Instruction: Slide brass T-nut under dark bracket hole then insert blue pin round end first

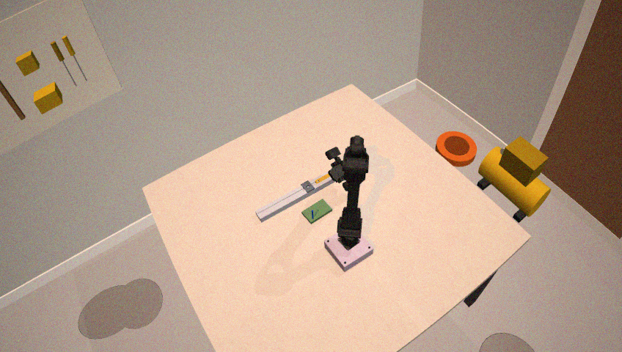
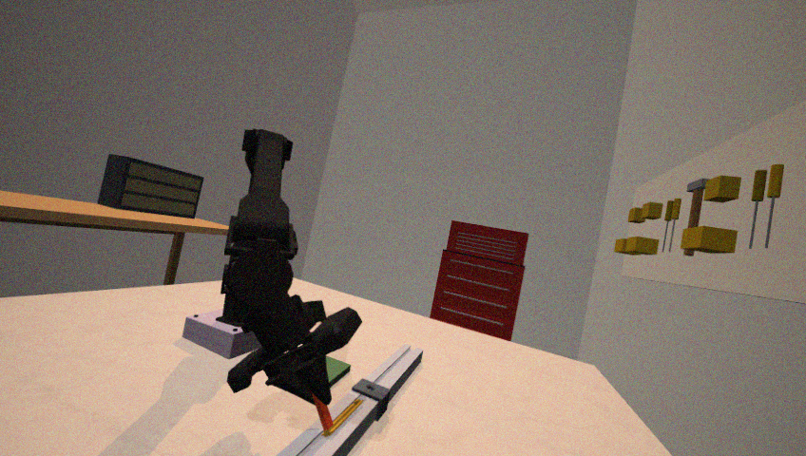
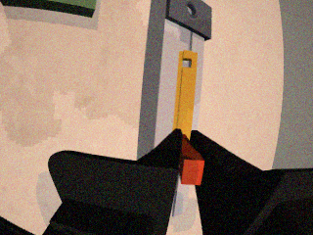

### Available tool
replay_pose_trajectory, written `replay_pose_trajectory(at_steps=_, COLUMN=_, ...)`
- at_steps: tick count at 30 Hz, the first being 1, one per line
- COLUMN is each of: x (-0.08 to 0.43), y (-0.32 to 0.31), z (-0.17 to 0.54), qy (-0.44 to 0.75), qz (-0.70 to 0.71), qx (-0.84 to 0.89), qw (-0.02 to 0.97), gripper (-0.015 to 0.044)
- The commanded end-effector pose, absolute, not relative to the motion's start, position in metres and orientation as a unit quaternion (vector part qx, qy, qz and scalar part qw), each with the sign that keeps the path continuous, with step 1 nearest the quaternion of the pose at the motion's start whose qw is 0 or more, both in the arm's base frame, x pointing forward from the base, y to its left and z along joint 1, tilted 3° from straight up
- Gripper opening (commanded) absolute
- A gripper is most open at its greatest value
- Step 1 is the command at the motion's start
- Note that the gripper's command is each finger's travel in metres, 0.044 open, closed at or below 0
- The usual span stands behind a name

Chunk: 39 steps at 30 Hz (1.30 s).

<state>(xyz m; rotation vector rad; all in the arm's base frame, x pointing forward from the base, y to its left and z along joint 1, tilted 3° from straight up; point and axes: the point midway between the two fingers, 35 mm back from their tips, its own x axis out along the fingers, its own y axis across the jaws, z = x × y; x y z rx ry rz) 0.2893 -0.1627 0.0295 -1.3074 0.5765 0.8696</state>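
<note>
One black robot arm (image 1: 354, 191) (image 2: 262, 242) stands on a pale lilac base block (image 1: 345, 261) (image 2: 229, 346) fixed to the light wooden counter (image 1: 370, 305) (image 2: 508, 407) (image 3: 245, 98). Its black tool (image 2: 320, 396) (image 3: 184, 135) is pinched narrow on the orange handle (image 2: 323, 415) (image 3: 192, 169) of the brass T-nut (image 1: 322, 178) (image 2: 345, 415) (image 3: 187, 93). In the exterior view the handle leans from the fingertips down to one end of the nut, tilted rather than upright.

The nut, a long golden-yellow bar with a small hole near its far end, lies lengthwise along the slot of the straight aluminum rail (image 1: 281, 205) (image 2: 395, 367) (image 3: 153, 88). Whether it sits fully beneath the slot's lips I cannot tell. It is short of the dark grey bracket (image 1: 307, 186) (image 2: 370, 389) (image 3: 188, 17), with a bit of bare rail between them; the nut's holed end is the one nearer the bracket. The bracket straddles the rail and has a round hole in its top.

Beside the rail, on the side toward the arm's base, lies the flat green tray (image 1: 323, 206) (image 2: 339, 370) (image 3: 54, 6). The small blue pin (image 1: 312, 214) is in it, seen in the top view. In the exterior view the arm covers part of the tray, and only one edge of it enters the wrist view.

Beyond the counter, a red tool chest (image 2: 480, 282) stands by the wall, and an orange ring-shaped object (image 1: 441, 153) lies on the floor near a yellow cylindrical machine (image 1: 515, 182).
</note>
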Motion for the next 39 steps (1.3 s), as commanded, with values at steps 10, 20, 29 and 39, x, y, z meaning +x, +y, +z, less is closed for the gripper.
replay_pose_trajectory(at_steps=10, x=0.2925, y=-0.1650, z=0.0322, qy=0.267, qz=0.393, qx=-0.574, qw=0.667, gripper=-0.0150)
replay_pose_trajectory(at_steps=20, x=0.2936, y=-0.1653, z=0.0328, qy=0.276, qz=0.400, qx=-0.568, qw=0.664, gripper=-0.0150)
replay_pose_trajectory(at_steps=29, x=0.2946, y=-0.1654, z=0.0332, qy=0.284, qz=0.407, qx=-0.562, qw=0.662, gripper=-0.0150)
replay_pose_trajectory(at_steps=39, x=0.2957, y=-0.1655, z=0.0335, qy=0.292, qz=0.414, qx=-0.556, qw=0.659, gripper=-0.0150)
